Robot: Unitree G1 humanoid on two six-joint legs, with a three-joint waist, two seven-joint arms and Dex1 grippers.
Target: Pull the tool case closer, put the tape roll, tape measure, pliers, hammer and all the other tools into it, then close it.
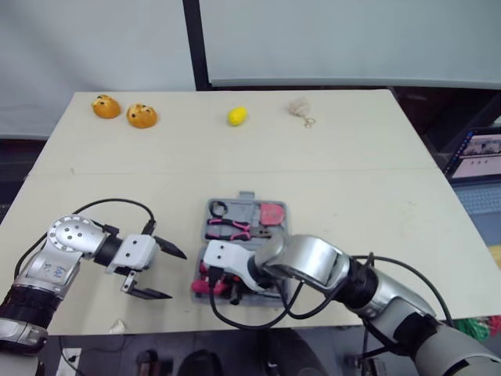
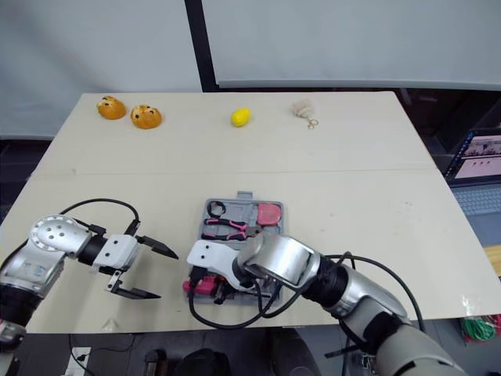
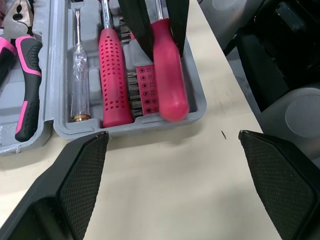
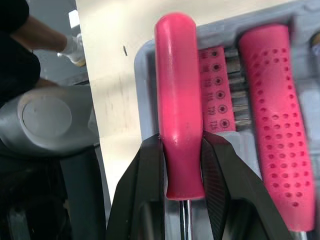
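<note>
Jaws of the right gripper are shut tight on a smooth pink handle, pinching it near the end where the metal rod comes out. Right under them is the open tool case. A dotted pink handle lies in the case just beside the held one. Jaws of the left gripper are spread wide and hold nothing. The case sits just in front of them on the table, with the pliers farther in.
</note>
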